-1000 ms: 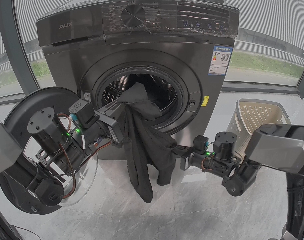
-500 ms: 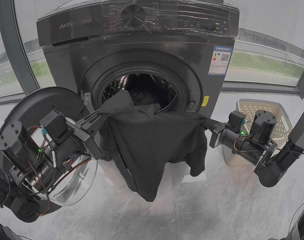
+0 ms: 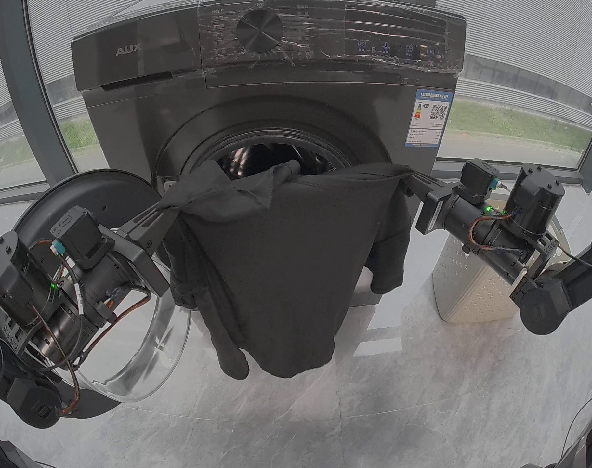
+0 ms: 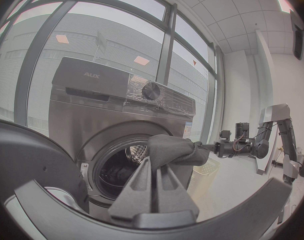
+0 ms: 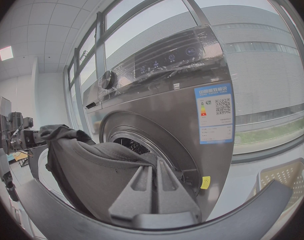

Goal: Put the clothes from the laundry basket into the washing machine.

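Note:
A dark grey garment (image 3: 289, 255) hangs spread out in front of the washing machine (image 3: 270, 86), covering most of its round opening (image 3: 270, 154). My left gripper (image 3: 169, 209) is shut on the garment's left top corner, and my right gripper (image 3: 406, 178) is shut on its right top corner. In the left wrist view the gripper (image 4: 153, 164) pinches bunched cloth (image 4: 173, 149) before the drum. The right wrist view has the shut gripper (image 5: 154, 165) on the stretched garment (image 5: 98, 170). The cream laundry basket (image 3: 484, 281) stands on the floor at the right, behind my right arm.
The washer's round door (image 3: 107, 294) hangs open at the left, just behind my left arm. Window glass and frames stand behind the machine. Grey tiled floor (image 3: 374, 404) lies open in front.
Both grippers have pulled apart and risen, stretching the garment from a hanging bunch into a wide sheet held level with the top of the drum opening. The right arm swung up and right.

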